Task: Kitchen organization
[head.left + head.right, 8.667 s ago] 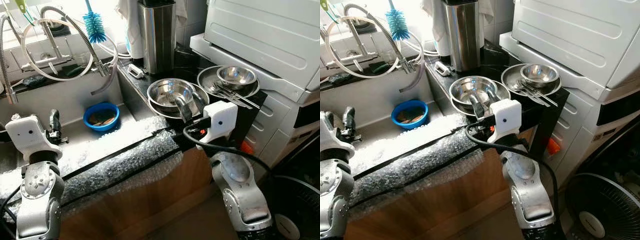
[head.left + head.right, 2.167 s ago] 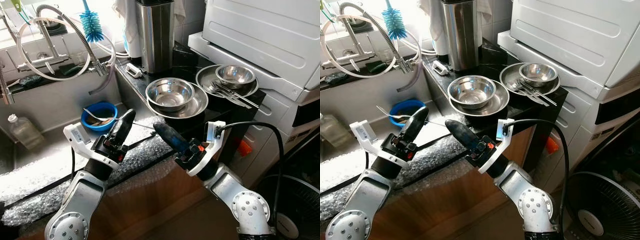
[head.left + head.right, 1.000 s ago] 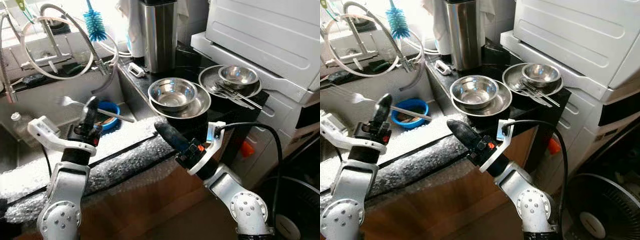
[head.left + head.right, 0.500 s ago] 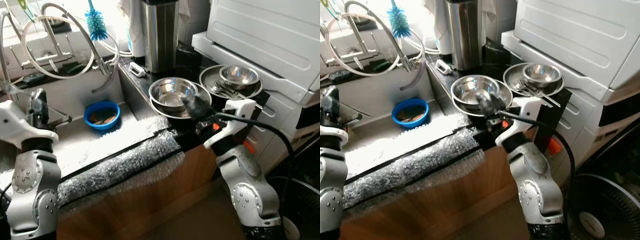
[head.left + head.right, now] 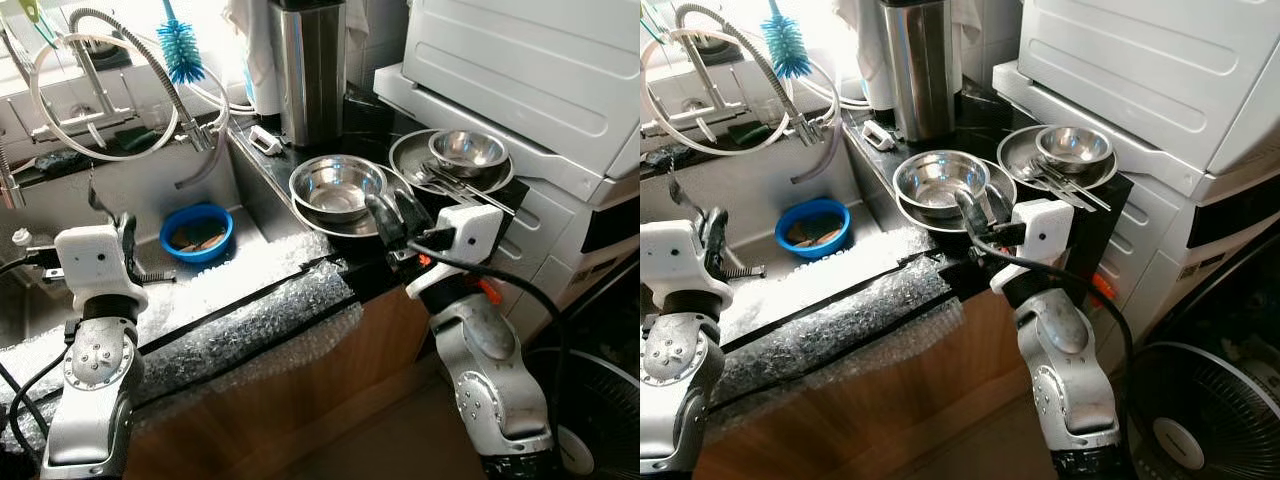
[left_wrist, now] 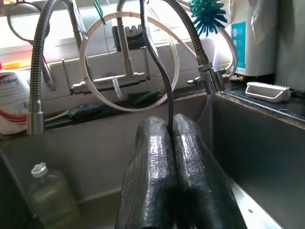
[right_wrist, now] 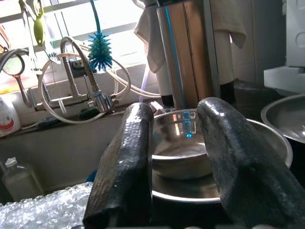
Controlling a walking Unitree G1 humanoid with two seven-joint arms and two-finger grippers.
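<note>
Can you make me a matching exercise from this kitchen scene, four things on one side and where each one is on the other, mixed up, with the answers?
Things:
1. blue bowl
2. turquoise bottle brush
3. spoon
4. steel bowl

Places:
A. pinched upright in the left gripper
B. on a steel plate right in front of the open right gripper
C. on the sink floor
D. hanging by the window above the faucet

Pairs: 1-C, 2-D, 3-A, 4-B

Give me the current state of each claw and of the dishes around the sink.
Left claw: shut on a thin metal utensil handle, above the sink.
Right claw: open, facing the stacked steel bowls.
Blue bowl: upright in the sink.
Small steel bowl: upright on a plate with cutlery.
</note>
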